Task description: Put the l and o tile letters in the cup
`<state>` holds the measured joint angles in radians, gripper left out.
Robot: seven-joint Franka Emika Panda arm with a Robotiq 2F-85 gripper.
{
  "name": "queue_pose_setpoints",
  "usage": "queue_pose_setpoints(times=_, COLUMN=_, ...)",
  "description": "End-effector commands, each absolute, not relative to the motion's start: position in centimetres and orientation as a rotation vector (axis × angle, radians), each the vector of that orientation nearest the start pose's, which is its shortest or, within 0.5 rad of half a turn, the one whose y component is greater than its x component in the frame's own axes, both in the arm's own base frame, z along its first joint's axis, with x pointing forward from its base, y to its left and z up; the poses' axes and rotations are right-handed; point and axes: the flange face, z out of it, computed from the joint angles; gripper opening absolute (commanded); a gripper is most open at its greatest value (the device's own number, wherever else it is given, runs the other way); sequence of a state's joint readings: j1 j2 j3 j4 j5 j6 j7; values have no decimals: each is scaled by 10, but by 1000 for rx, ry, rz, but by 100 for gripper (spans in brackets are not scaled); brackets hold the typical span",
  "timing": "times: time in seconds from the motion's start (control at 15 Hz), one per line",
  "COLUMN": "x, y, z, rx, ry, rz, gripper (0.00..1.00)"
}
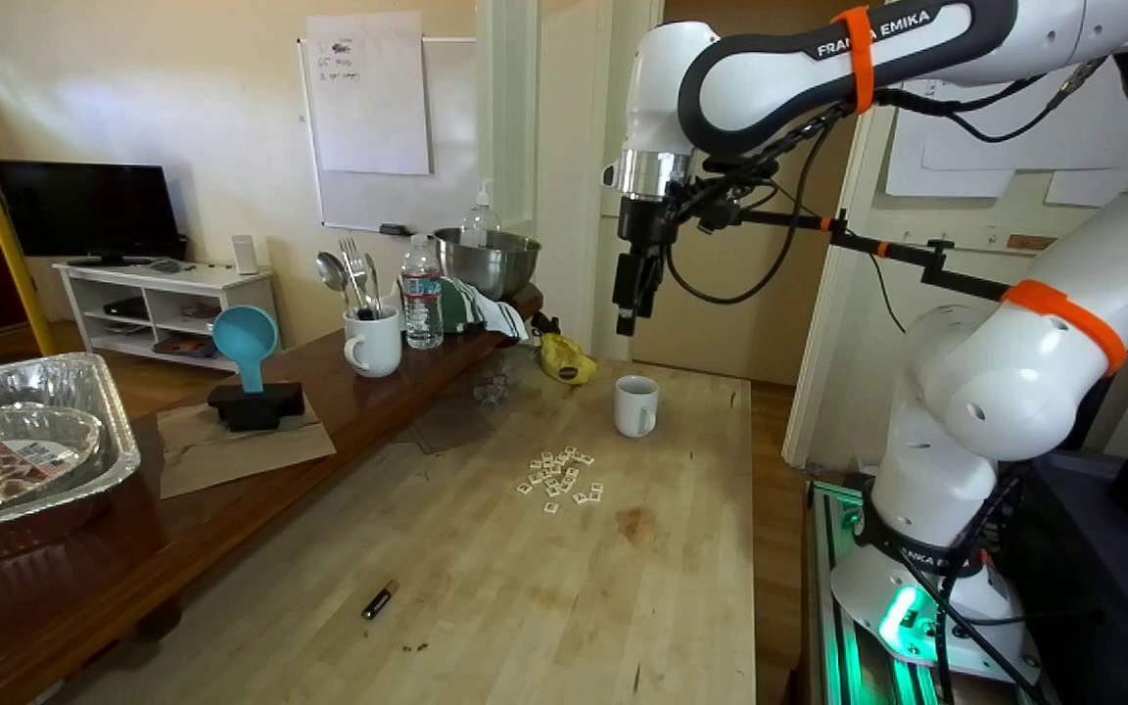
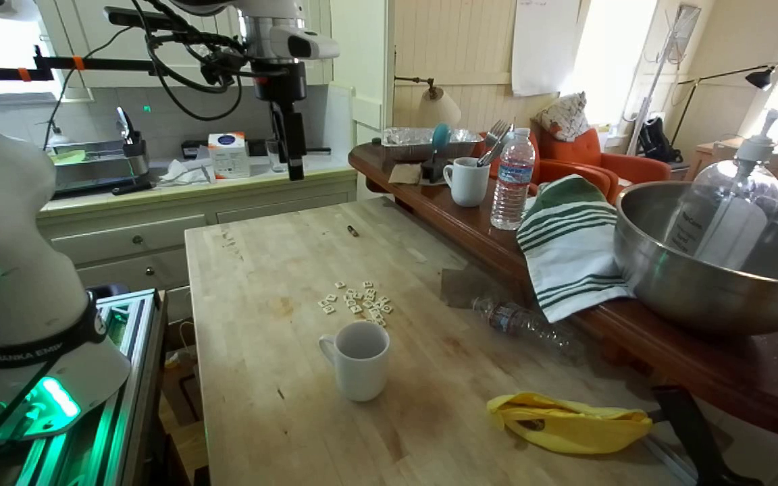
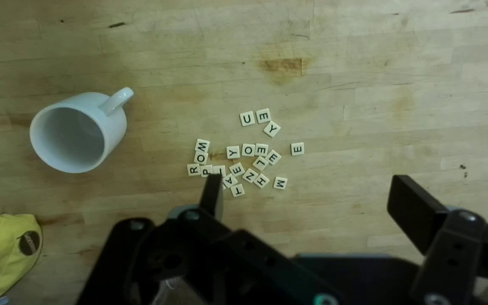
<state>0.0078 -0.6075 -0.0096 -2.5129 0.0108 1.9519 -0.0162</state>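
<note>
Crowding on the worktop (image 1: 603, 607) could cost the pick: in closing, the tool (image 3: 305, 190) may catch or shove neighbouring letter tiles (image 3: 236, 170).
The tool hangs well above, jaws wide apart, holding and touching nothing. The white cup (image 3: 79, 131) stands upright near the cluster; a tile let go off-centre could bounce off its rim. The L tile (image 3: 260, 163) and an O tile (image 3: 248, 150) lie just beside or touching E tiles (image 3: 273, 157), and such small flat pieces may slip from the grip.
</note>
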Motion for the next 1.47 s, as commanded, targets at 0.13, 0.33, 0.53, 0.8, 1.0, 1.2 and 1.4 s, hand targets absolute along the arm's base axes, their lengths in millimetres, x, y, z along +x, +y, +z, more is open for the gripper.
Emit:
queue_pose_setpoints(times=0.13, x=411, y=1, z=443, rx=-3124, ry=89, rz=-198, gripper=100)
queue_pose_setpoints(times=0.33, x=429, y=1, z=409, rx=-3115, ry=69, rz=-142, gripper=100)
queue_pose_setpoints(times=0.53, x=439, y=0, z=375, rx=-3134, ry=83, rz=-61, gripper=100)
queue_pose_setpoints(times=0.8, x=434, y=-1, z=363, rx=-3130, ry=57, rz=-5, gripper=100)
queue_pose_setpoints(times=1.0, x=435, y=-1, z=366, rx=-3130, ry=56, rz=-15, gripper=100)
queue_pose_setpoints(times=1.2, x=440, y=-9, z=363, rx=-3110, ry=246, rz=-59, gripper=100)
queue_pose_setpoints(times=1.4, x=443, y=-17, z=344, rx=-3041, ry=502, rz=-22, gripper=100)
